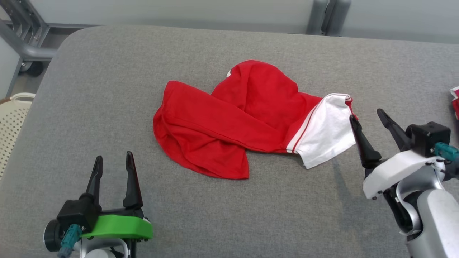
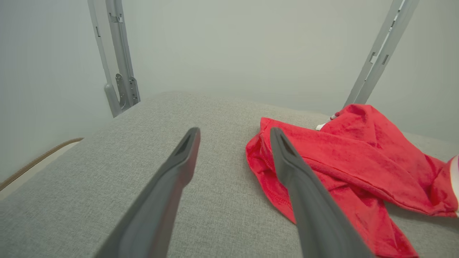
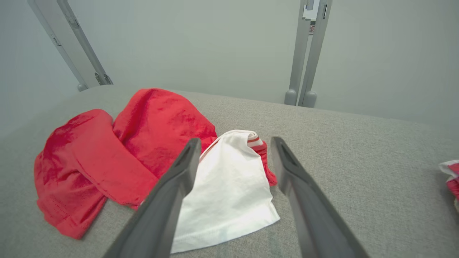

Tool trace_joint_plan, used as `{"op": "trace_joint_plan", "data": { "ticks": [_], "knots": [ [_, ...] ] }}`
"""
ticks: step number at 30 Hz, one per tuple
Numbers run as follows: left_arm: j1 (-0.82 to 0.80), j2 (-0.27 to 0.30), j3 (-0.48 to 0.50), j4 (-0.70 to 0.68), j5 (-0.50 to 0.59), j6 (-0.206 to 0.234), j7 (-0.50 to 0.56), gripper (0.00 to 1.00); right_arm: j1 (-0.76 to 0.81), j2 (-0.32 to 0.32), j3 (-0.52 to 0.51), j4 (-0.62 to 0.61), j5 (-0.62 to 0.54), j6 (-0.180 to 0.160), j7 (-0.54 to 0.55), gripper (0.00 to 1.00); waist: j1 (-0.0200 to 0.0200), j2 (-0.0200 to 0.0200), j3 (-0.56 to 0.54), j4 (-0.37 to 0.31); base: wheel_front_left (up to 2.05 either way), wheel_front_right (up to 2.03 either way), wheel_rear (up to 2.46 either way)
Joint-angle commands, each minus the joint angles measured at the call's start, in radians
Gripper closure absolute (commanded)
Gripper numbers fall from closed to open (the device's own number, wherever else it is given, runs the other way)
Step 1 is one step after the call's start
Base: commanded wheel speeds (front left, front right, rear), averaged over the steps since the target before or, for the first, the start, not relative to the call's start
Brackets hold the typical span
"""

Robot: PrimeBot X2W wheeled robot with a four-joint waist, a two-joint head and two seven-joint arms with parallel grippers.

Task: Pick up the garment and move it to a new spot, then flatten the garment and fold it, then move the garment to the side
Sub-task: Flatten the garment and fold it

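The garment (image 1: 236,122) is a red shirt with a white, red-striped sleeve, lying crumpled in the middle of the grey padded table (image 1: 107,89). My right gripper (image 1: 367,116) stands open just right of the white sleeve (image 1: 328,130), with nothing between its fingers. In the right wrist view the white sleeve (image 3: 229,186) lies below and between the open fingers (image 3: 183,168), apart from them. My left gripper (image 1: 114,157) is open near the front left, well short of the shirt's lower red edge. The left wrist view shows the red cloth (image 2: 351,161) beside its right finger (image 2: 290,165).
A small red and white cloth piece (image 1: 454,100) lies at the table's right edge. A cream perforated basket (image 1: 12,114) stands off the left side. Grey metal frame posts (image 1: 324,16) rise behind the table.
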Motion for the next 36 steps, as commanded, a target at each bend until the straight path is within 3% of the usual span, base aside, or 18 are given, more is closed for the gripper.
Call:
{"op": "trace_joint_plan", "data": {
  "ticks": [1, 8, 14, 24, 36],
  "knots": [
    [0.014, 0.014, 0.001, 0.011, 0.015, -0.001, 0.000, 0.00, 0.024, 0.028, -0.008, -0.010, -0.017, 0.000, -0.042, 0.00, 0.0000, 0.0000, -0.037, -0.037, 0.00, 0.00, 0.00],
    [0.037, 0.067, -0.032, 0.056, 0.065, -0.023, 0.000, 0.00, 0.113, 0.144, -0.067, -0.006, -0.137, 0.000, -0.196, 0.00, 0.0000, 0.0000, -0.097, -0.066, 0.00, 0.00, 0.00],
    [0.063, 0.101, -0.048, 0.077, 0.069, -0.046, 0.003, 0.00, 0.201, 0.192, -0.106, -0.011, -0.220, 0.000, -0.251, 0.00, 0.0000, 0.0000, -0.149, -0.085, 0.00, 0.00, 0.00],
    [0.040, 0.122, -0.070, 0.115, 0.056, -0.092, 0.001, 0.00, 0.256, 0.214, -0.145, 0.011, -0.291, 0.000, -0.254, 0.00, 0.0000, 0.0000, -0.186, -0.114, 0.00, 0.00, 0.00],
    [0.025, 0.112, -0.059, 0.147, 0.056, -0.096, -0.002, 0.00, 0.269, 0.222, -0.128, 0.048, -0.280, 0.000, -0.250, 0.00, 0.0000, 0.0000, -0.188, -0.137, 0.00, 0.00, 0.00]
  ]
}}
